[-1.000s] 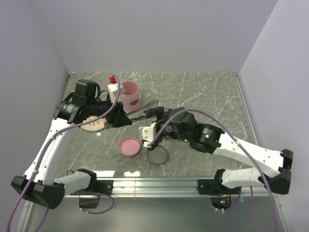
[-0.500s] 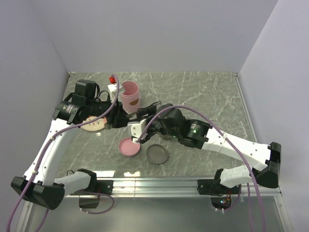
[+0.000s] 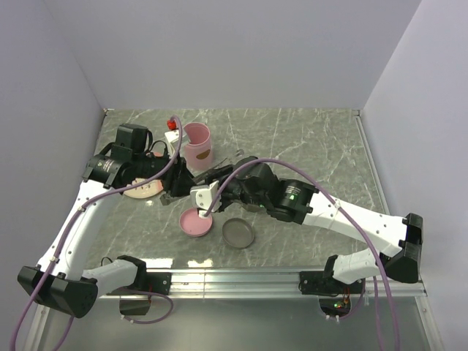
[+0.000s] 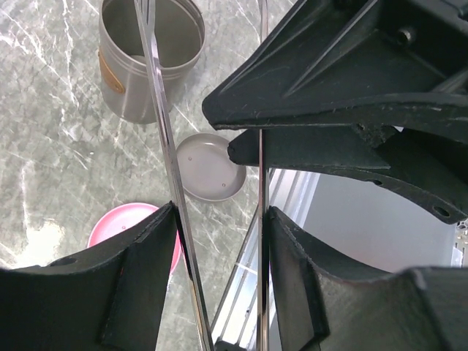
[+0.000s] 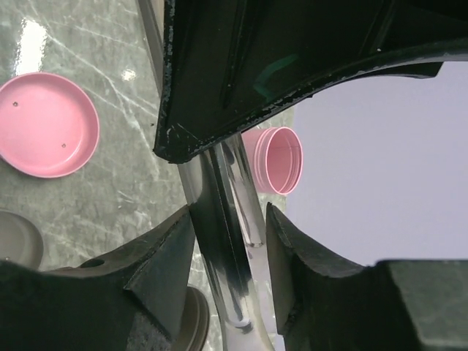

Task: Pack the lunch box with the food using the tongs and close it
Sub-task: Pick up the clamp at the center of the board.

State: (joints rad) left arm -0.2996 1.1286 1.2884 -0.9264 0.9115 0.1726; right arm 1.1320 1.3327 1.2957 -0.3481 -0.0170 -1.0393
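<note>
Tongs [image 5: 232, 292] off the worktop, just beside pink cup [image 3: 197, 145]. Left hand [image 4: 219, 219] clamped on both tong arms. Right hand [image 5: 228, 216] brackets them, can't tell if gripping.

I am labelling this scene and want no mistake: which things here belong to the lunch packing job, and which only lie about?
For the job:
- tongs
- pink lunch box
- pink lid
- plate, partly hidden

Probably only lying about:
- grey round lid
- white-and-red item behind the box
</note>
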